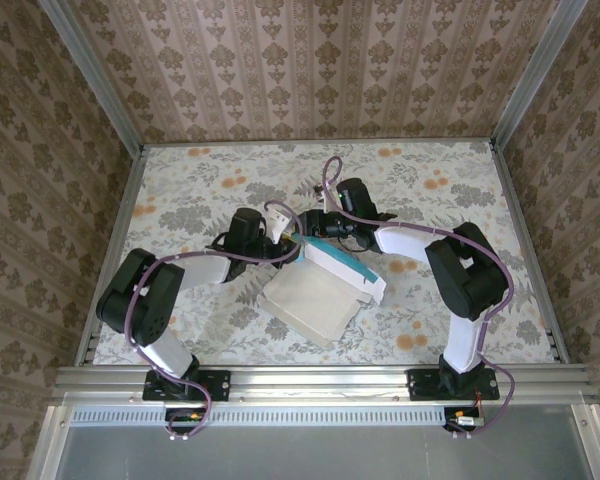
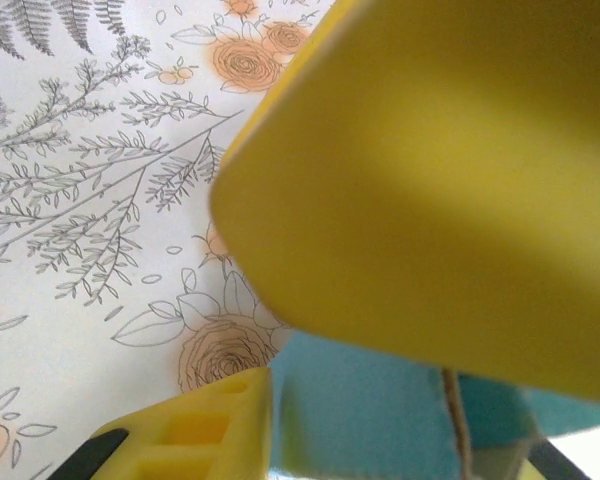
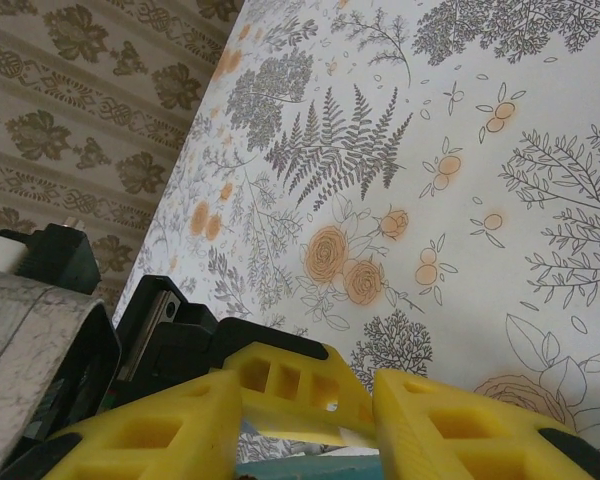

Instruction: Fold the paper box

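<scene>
Lying at the middle of the top view, the box sat on the table. Its pale flat sheet spread toward the lower centre. A raised wall with a turquoise face and a white edge ran along its upper right side.

Both grippers met at the box's upper corner. The left gripper came in from the left. In its wrist view turquoise card lay at the lower right between its yellow fingers, which stood close together. I could not tell whether they actually pinched the card.

The right gripper reached in from the upper right. In its wrist view its fingers stood partly apart along the bottom edge, gripping nothing that I could see. A sliver of turquoise showed low in the gap, and another yellow finger showed beyond it.

Floral print covered the table, and the arms bent in from the lower left and right.
</scene>
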